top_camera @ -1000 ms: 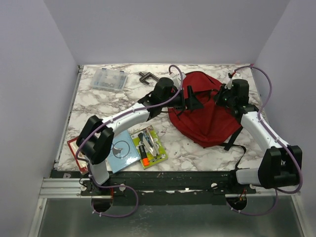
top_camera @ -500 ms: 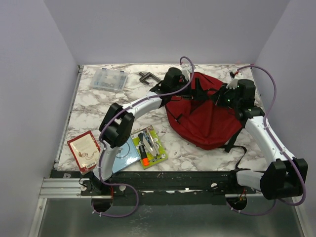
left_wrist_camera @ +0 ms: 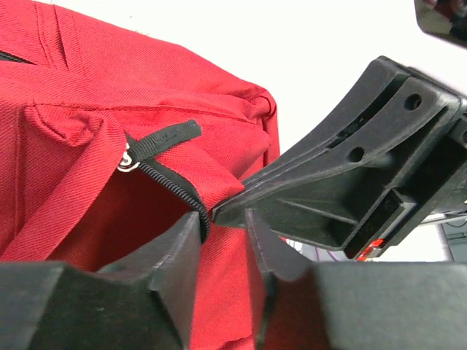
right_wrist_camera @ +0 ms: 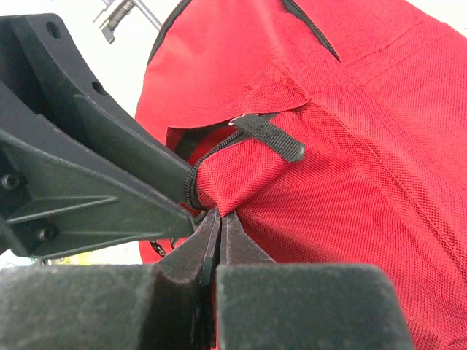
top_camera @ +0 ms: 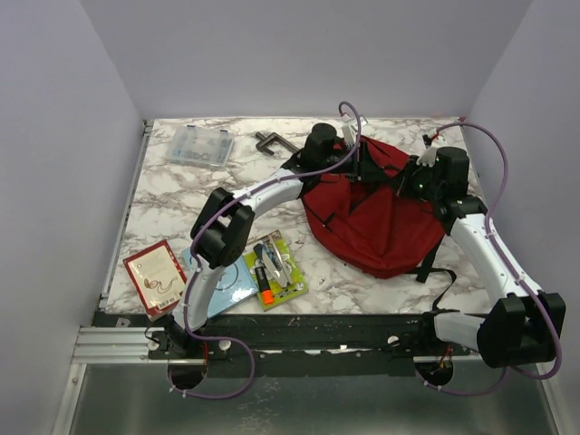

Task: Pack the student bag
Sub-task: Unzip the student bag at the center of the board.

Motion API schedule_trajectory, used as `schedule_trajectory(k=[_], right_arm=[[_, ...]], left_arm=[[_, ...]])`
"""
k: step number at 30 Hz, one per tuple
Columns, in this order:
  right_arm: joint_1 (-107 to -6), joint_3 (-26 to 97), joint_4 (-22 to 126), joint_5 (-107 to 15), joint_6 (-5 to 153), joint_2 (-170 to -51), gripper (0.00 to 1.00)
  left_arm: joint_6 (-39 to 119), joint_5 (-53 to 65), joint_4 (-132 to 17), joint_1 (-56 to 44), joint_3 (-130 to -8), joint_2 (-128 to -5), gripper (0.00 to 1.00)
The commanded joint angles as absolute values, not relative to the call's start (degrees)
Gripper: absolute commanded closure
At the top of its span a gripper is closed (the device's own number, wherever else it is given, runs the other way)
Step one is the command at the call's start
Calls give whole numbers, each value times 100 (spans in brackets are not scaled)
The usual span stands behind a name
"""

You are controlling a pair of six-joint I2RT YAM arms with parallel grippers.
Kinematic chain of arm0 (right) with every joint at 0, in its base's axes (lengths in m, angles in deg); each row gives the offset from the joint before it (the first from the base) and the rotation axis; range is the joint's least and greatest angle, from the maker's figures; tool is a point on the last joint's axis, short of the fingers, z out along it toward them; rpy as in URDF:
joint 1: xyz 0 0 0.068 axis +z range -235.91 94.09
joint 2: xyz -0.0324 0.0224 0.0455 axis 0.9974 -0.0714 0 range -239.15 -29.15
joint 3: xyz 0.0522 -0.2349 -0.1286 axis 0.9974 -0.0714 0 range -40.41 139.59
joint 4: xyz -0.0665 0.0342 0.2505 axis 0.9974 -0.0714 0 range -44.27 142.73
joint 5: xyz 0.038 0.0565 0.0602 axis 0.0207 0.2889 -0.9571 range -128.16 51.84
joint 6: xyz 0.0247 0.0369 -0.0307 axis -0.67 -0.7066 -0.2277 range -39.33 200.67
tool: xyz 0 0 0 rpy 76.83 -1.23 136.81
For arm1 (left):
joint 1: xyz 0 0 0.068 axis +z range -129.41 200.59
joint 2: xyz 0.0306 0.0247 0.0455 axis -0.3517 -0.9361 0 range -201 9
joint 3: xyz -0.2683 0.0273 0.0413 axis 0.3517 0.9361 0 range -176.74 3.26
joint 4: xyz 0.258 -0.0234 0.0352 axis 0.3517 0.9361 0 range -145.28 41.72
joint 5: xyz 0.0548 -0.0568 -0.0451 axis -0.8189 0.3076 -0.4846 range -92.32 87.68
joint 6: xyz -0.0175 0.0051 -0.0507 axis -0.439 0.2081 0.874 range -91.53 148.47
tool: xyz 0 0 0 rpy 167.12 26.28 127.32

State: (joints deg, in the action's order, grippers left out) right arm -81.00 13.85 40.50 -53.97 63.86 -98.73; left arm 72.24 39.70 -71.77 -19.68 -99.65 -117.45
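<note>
Right wrist: R gripper (right_wrist_camera: 219,217) pinching student bag (right_wrist_camera: 365,160) hem by zip (right_wrist_camera: 208,154); fabric soft, light, sagging. L gripper (left_wrist_camera: 222,230) straddling same edge nearly closed, grip unclear.

Table (top_camera: 172,204) viewed from above and behind, wrist cameras held close against the student bag (top_camera: 381,227), aimed toward each other, its zipper (left_wrist_camera: 171,182) shown in both.

The left gripper (left_wrist_camera: 226,230) and right gripper (right_wrist_camera: 219,219) are meeting tip to tip at the far rim of the student bag (top_camera: 381,227), crowding its opening. The left arm (top_camera: 263,192) is stretching diagonally over the middle of the table (top_camera: 172,204), leaving clear the straight way from the stationery pack (top_camera: 275,270) to the bag. Bare marble is lying open between the clear plastic box (top_camera: 199,145) and the red booklet (top_camera: 156,272).
</note>
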Motion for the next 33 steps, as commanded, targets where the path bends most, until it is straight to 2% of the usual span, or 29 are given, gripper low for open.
schedule_trajectory(k=[1,4,6,7,9,10,12,14,16,19,27,33], right_arm=[[-8116,1552,4063,-5318,6450,-9705,99],[-8123,1694,3749,-5172,6442,-9819,99],[-8116,1830,3453,-5083,6459,-9910,96],[-8118,1878,3312,-4983,6413,-9948,88],[-8116,1937,2894,-4298,5959,-10024,62],[-8116,1975,2554,-3674,5683,-10092,53],[-8119,1975,2055,-2907,5307,-10221,42],[-8159,1567,2249,-2809,5068,-10145,25],[-8299,1074,2754,-3294,4944,-10021,22],[-8331,745,3294,-3863,5107,-10014,21],[-8177,399,3258,-3696,5596,-8991,14],[-7806,24,3989,-4080,5494,-8534,11]], left_arm=[[7478,4269,-7620,-2004,-9810,-11605,77],[7549,4106,-7620,-2001,-9736,-11548,87],[7608,3927,-7620,-1997,-9647,-11492,97],[7683,3816,-7611,-1999,-9598,-11461,100],[7817,3524,-7573,-2001,-9466,-11367,100],[7898,3317,-7462,-1999,-9391,-11288,100],[8058,2741,-7127,-2037,-9173,-11090,100],[8341,1806,-6600,-2128,-8900,-10839,100],[8825,1385,-6272,-2187,-8868,-10795,100],[9326,1420,-6150,-2251,-9065,-10932,100],[10181,1331,-5829,-2378,-9741,-11284,100],[10442,1544,-5825,-2509,-9960,-11427,100]])
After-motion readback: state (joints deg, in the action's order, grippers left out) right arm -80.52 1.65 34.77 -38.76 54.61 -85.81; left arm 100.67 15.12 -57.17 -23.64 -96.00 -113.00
